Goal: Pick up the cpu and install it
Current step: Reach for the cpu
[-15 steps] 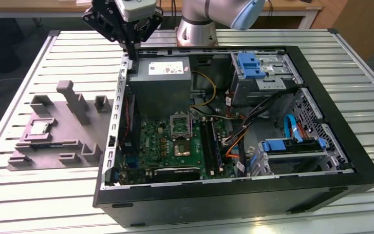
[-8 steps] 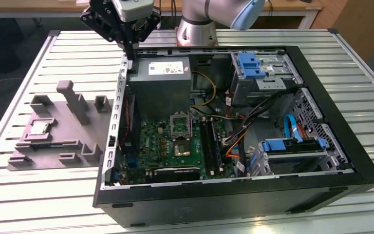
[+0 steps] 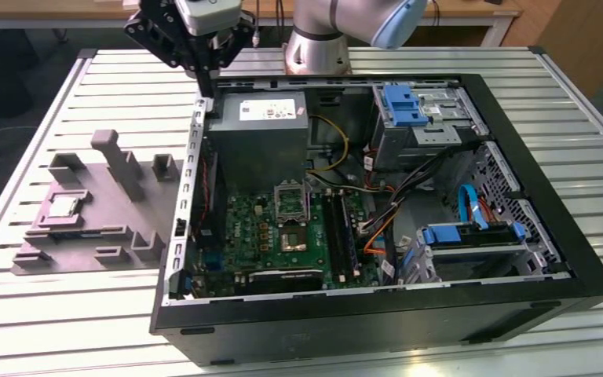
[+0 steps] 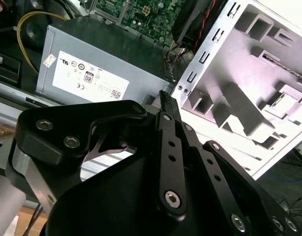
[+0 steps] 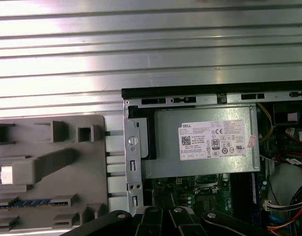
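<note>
Tool (image 4: pixel 163 98), pressed together, hangs above case (image 3: pixel 385 314) wall; cpu (image 3: pixel 66 206) barely discernible on grey fixture (image 3: pixel 107 200).

An open black computer case (image 3: pixel 385 314) is lying on its side on the slatted metal table (image 3: pixel 60 314). Inside it, a grey power supply (image 3: pixel 260 149) with a white label is sitting next to the green motherboard (image 3: pixel 254 228). A yellow cable (image 3: pixel 341 144) is curving beside the power supply. A grey moulded fixture (image 3: pixel 92 216) is resting on the table, just beside the case on the exterior view's left.

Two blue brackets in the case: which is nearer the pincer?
The bracket level with the power supply, at the case end by the pincer; the other bracket sits toward the opposite end.
</note>
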